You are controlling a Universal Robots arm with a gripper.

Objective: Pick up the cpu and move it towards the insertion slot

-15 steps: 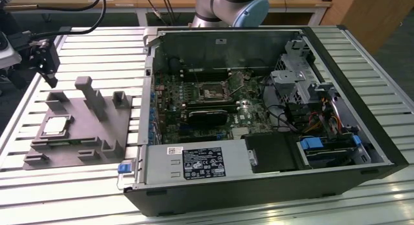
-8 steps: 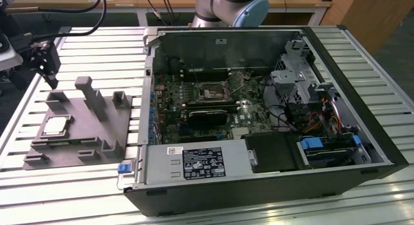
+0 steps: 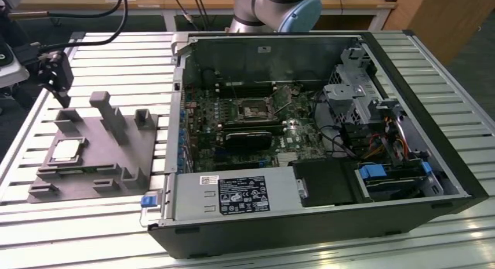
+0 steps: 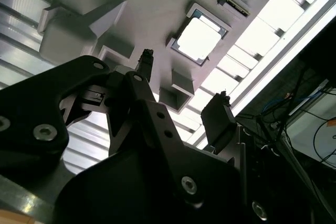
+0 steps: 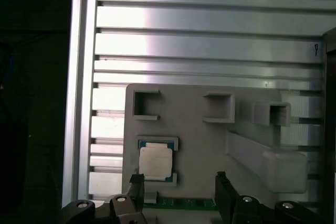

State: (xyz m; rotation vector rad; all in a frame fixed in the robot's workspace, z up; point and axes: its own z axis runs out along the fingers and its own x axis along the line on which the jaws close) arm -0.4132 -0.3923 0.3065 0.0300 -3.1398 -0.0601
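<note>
We find the pincer (image 5: 178, 178) spread and empty over the grey fixture (image 3: 108, 156), where the cpu (image 5: 154, 162) lies flat in its recess, upright posts (image 3: 101, 105) near it. The insertion slot (image 3: 254, 111) sits well apart inside the open case (image 3: 309, 222), past its side wall.

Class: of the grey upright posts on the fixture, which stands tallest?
The middle post in the exterior view; the shorter posts flanking it end well below its top.

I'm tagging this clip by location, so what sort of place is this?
Probably a robotics lab bench for computer assembly: an open computer case lies on a slotted aluminium table, a grey fixture holds the cpu, and a robot arm holds its open hand over that fixture.
</note>
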